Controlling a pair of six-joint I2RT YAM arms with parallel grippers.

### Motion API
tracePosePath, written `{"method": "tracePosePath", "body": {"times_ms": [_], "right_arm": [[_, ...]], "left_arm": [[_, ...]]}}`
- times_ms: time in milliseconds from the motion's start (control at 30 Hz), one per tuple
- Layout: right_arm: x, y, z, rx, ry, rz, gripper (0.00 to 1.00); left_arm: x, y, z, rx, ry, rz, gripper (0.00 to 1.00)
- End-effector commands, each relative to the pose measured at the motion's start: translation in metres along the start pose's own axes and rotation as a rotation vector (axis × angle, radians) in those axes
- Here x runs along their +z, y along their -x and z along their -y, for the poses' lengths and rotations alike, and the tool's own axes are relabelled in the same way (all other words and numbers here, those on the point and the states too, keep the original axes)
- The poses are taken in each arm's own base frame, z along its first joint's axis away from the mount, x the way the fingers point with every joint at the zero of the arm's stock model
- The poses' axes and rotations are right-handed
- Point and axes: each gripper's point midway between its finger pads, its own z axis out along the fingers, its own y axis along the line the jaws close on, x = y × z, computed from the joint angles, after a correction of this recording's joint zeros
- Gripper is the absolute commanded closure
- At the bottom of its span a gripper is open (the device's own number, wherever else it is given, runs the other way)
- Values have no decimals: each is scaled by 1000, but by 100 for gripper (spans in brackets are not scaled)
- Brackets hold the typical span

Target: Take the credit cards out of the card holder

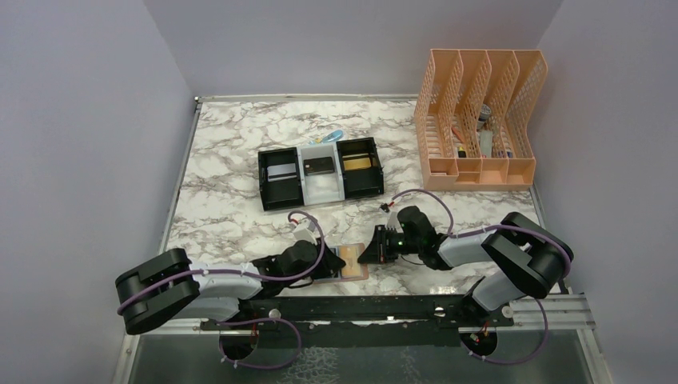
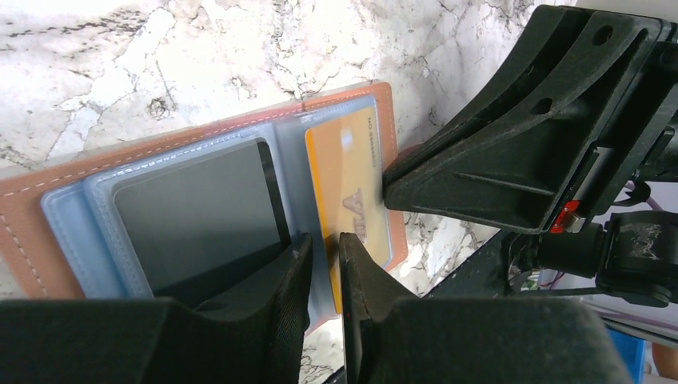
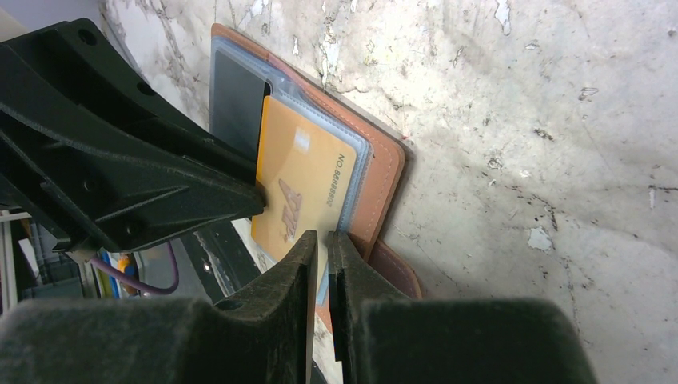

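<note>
The tan card holder point(image 1: 354, 271) lies open near the table's front edge, between both grippers. In the left wrist view its leather point(image 2: 24, 216) frames blue-grey pockets with a dark card point(image 2: 192, 216) in one. A gold-orange card point(image 2: 352, 184) sticks partly out of the other, toward the fold. My left gripper point(image 2: 325, 244) is almost closed, with the gold card's inner edge in its narrow gap. My right gripper point(image 3: 322, 238) is closed on the holder's outer edge point(image 3: 388, 172) beside the snap tab point(image 3: 397, 274), over the gold card's point(image 3: 300, 176) corner.
A black-and-white three-compartment tray point(image 1: 308, 194) stands mid-table with a silvery card point(image 1: 281, 172), a dark card point(image 1: 318, 166) and a gold card point(image 1: 357, 164) in it. A peach file organiser point(image 1: 480, 120) stands at the back right. The black front rail point(image 1: 360, 308) runs just below the holder.
</note>
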Motion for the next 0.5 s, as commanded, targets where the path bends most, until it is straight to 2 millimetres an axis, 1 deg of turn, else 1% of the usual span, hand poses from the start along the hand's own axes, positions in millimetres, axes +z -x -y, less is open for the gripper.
{"method": "tracePosePath", "body": {"times_ms": [0, 200, 367, 467], "right_arm": [[-9, -55, 62, 69, -247, -152, 87], [-9, -56, 62, 68, -248, -154, 87], [-8, -56, 62, 67, -242, -158, 87], [-8, -55, 61, 66, -239, -156, 87]], "left_arm": [[-3, 2, -2, -15, -22, 27, 79], [-9, 6, 5, -52, -90, 54, 80], [-6, 1, 0, -60, -69, 32, 76], [-2, -3, 3, -53, -73, 11, 75]]}}
